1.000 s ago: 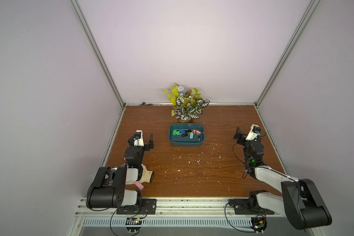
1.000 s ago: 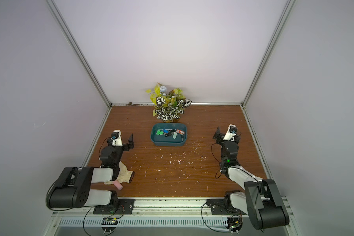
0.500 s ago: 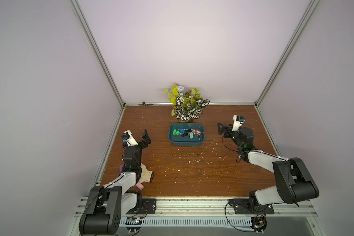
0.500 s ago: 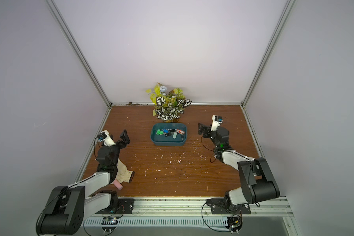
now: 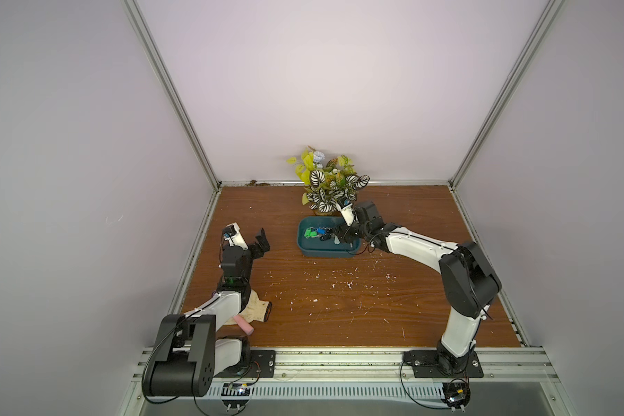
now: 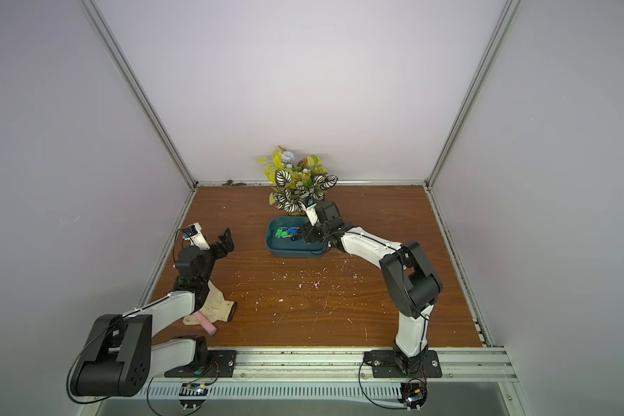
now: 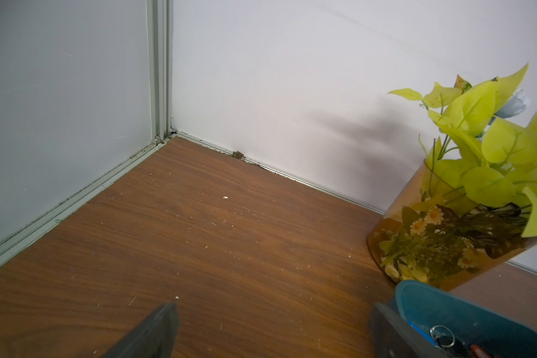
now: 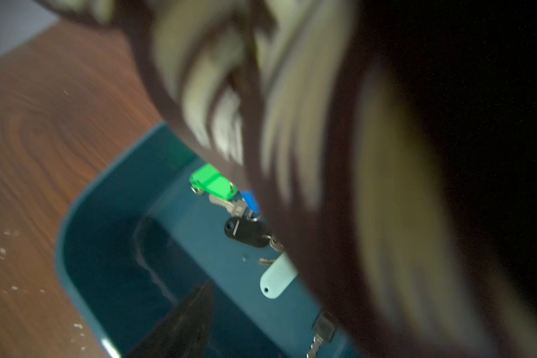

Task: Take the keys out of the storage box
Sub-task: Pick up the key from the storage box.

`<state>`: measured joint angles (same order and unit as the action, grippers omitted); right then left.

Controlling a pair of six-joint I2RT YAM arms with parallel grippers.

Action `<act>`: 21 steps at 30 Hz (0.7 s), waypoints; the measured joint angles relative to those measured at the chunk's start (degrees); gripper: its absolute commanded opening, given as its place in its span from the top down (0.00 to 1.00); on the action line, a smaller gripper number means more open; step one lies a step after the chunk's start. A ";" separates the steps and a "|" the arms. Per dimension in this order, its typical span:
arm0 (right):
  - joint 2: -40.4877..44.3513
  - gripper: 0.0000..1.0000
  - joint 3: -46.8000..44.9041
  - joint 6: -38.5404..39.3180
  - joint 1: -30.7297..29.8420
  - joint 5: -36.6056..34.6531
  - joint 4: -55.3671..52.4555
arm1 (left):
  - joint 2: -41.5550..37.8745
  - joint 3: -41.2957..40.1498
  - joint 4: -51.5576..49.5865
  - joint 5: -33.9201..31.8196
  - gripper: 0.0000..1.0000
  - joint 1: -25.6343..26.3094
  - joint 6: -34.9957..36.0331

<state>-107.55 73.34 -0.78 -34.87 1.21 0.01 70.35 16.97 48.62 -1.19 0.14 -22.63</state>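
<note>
Shows one brown wooden table [image 5: 339,306] inside pale walls, seen from above, scattered with white flecks [image 5: 346,284]. Carries one dark-teal storage box [image 5: 325,253], set just in front of one leafy plant [image 5: 326,187] in a yellowish pot [image 7: 416,241]. Finds the right fingers [image 5: 341,235] raised over the box at its right end, above the keys [image 5: 316,234], with the pale tag [image 5: 335,240] nearest. Finds them open, with no key held, but cannot tell the exact width of their gap, nor whether it is changing (only one dark finger visible in the right wrist view, the other behind a blurred striped leaf). Counts five keys in that view, all lying on the box floor: one green tag [image 8: 213,183], one blue tag [image 8: 250,201], one black fob [image 8: 247,232], one pale tag [image 8: 278,276], one bare metal key [image 8: 321,334]; any more hidden by the leaf. Places the left fingers [image 5: 263,242] well apart from the box, raised over the table's left side, spread wide with nothing between.
</note>
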 measured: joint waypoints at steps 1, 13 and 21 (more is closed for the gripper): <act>-1.36 0.26 0.74 0.17 0.02 -0.17 -1.38 | 0.02 0.02 -0.04 0.02 0.00 0.00 0.13; -14.82 0.41 16.15 1.01 0.11 -1.97 -11.78 | -0.44 0.00 0.04 1.18 0.00 0.00 0.87; -15.47 0.41 18.05 0.79 0.11 -0.59 -12.98 | -0.44 0.00 0.04 1.16 0.00 0.00 1.22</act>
<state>-123.02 91.39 0.01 -34.76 0.62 -12.97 69.91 16.97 48.66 -0.03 0.14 -21.41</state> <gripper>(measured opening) 0.586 0.998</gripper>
